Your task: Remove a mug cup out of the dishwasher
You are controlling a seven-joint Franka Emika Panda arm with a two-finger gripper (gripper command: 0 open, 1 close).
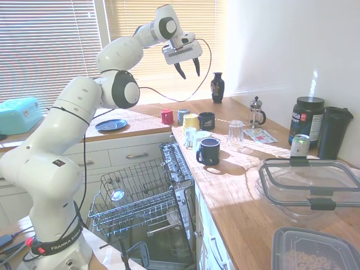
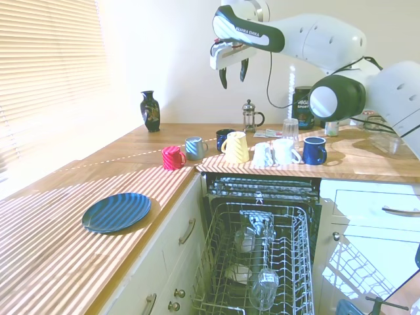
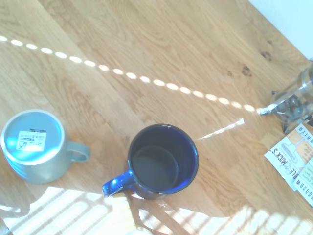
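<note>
Gripper raised above worktop, empty.
Two-finger gripper (image 1: 188, 69) jaws parted; mustard-yellow ceramic mug cup (image 2: 235, 147) stands inverted on wooden worktop (image 2: 125, 176).

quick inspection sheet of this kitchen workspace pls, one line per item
surface: wooden counter, sunlit in stripes
job's things: yellow mug upside down on the counter; dishwasher open, rack pulled out, glassware inside
clutter: red mug, grey mug, navy mug, white mugs, blue plate, vase, French press
grippers: gripper high above the counter, jaws open, empty
cables: black cable along the robot arm
surroundings: blinds, white cabinets
</note>
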